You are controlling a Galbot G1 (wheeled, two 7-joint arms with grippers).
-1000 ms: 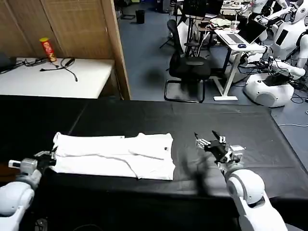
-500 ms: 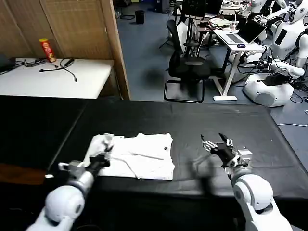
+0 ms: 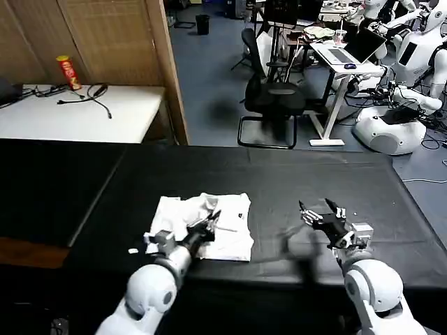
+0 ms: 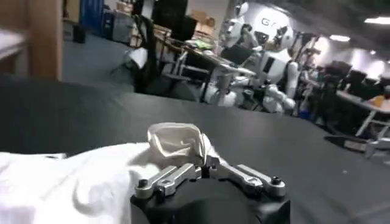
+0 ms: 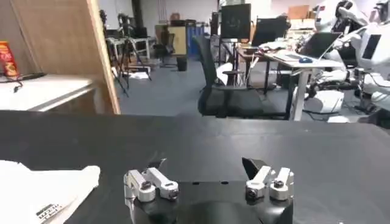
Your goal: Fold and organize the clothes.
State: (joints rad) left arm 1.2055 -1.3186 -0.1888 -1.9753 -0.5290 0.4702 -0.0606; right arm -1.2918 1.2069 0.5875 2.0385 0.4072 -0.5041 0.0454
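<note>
The clothes are one white T-shirt (image 3: 209, 223) lying partly folded on the black tablecloth, its left part bunched over the middle. My left gripper (image 3: 209, 222) sits over the shirt's middle, shut on a pinched fold of white cloth (image 4: 177, 143). My right gripper (image 3: 320, 213) hovers open over bare black cloth to the right of the shirt, nothing between its fingers (image 5: 253, 166). In the right wrist view the shirt's edge (image 5: 46, 185) shows with a small printed label.
The black-covered table (image 3: 314, 174) reaches the view's edges. A white table (image 3: 77, 112) with a red can and cables stands at the back left beside a wooden screen. An office chair, desks and other robots stand behind the table.
My left gripper has swept right across the table, dragging the shirt's left end over the middle, so the shirt is now about half as wide. The right gripper drifted slightly right.
</note>
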